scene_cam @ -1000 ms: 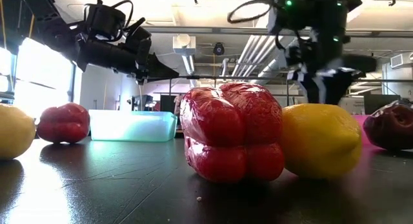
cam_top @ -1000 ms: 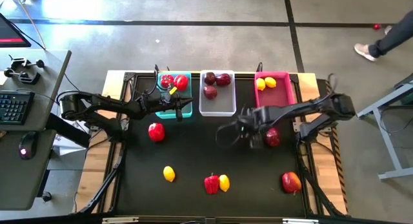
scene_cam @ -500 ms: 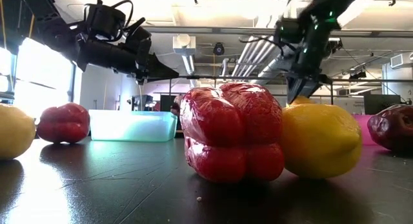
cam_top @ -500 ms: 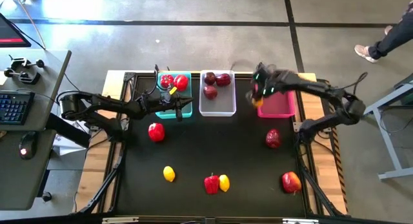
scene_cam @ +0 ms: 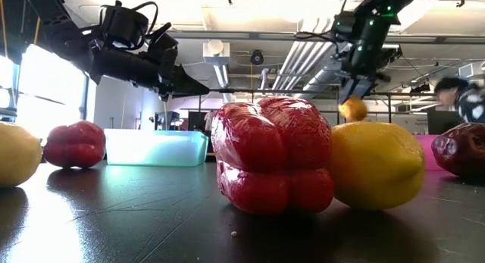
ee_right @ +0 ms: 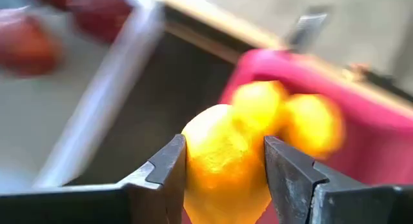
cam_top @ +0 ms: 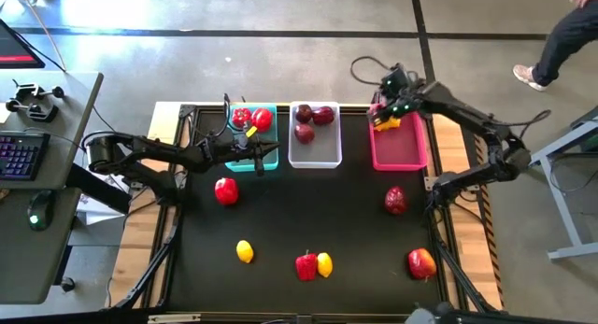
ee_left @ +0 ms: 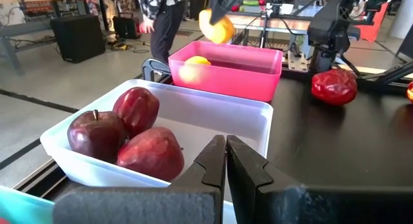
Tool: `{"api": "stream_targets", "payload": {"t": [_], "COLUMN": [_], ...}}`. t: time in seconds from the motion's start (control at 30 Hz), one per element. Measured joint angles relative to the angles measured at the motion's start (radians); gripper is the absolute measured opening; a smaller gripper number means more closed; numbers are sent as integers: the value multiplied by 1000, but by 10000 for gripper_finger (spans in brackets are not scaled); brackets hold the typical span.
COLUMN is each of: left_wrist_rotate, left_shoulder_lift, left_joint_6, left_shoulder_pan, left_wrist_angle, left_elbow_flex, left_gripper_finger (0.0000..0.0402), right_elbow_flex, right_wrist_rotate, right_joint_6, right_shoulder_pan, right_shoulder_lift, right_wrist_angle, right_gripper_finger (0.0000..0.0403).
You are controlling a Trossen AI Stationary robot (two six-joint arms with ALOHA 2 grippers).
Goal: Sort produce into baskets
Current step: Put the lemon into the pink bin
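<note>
At the near edge of the black bench (cam_top: 280, 221) a red pepper (cam_top: 306, 265) stands touching a lemon (cam_top: 324, 263) on its right; in the low view this lemon has its long axis lying level, across the picture. Another lemon (cam_top: 244, 251) lies apart on the left, and a red and yellow apple (cam_top: 421, 263) lies near the right corner. Farther in, a red fruit (cam_top: 225, 190) rests in front of the teal basket (cam_top: 271, 159), and a dark maroon fruit (cam_top: 395, 200) rests in front of the pink basket (cam_top: 400, 154). At the far edge the three baskets stand in a row with their long sides pointing away: the teal one holds red peppers, the white basket (cam_top: 315, 157) in the middle holds three dark apples (ee_left: 119, 133), and the pink one holds two lemons (ee_right: 287, 117) in its far end. The left gripper (cam_top: 258, 162) hangs over the near end of the teal basket, its fingers pressed together on nothing. The right gripper (cam_top: 391, 109) is over the far end of the pink basket and clamps a held lemon (ee_right: 222, 162), whose long axis runs along the fingers. A person walks on the floor beyond the bench.
</note>
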Motion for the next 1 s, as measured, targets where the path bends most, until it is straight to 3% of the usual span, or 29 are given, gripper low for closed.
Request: {"api": "stream_targets", "payload": {"t": [0.1, 0.3, 0.77, 1.0], "left_wrist_rotate": [0, 0, 1, 1], "left_shoulder_lift": [0, 0, 0, 0], "left_joint_6": [0, 7, 8, 37], "left_shoulder_pan": [0, 0, 0, 0], "left_wrist_angle": [0, 1, 2, 2], "left_elbow_flex": [0, 0, 0, 0], "left_gripper_finger": [0, 0, 0, 0], "right_elbow_flex": [21, 17, 17, 19], "right_wrist_rotate": [106, 166, 578, 591], "right_joint_6": [5, 61, 239, 247], "right_shoulder_pan": [-44, -105, -131, -140], "right_shoulder_lift": [5, 64, 271, 355], "right_wrist_angle": [-56, -69, -79, -74], "right_gripper_finger": [157, 157, 157, 157]}}
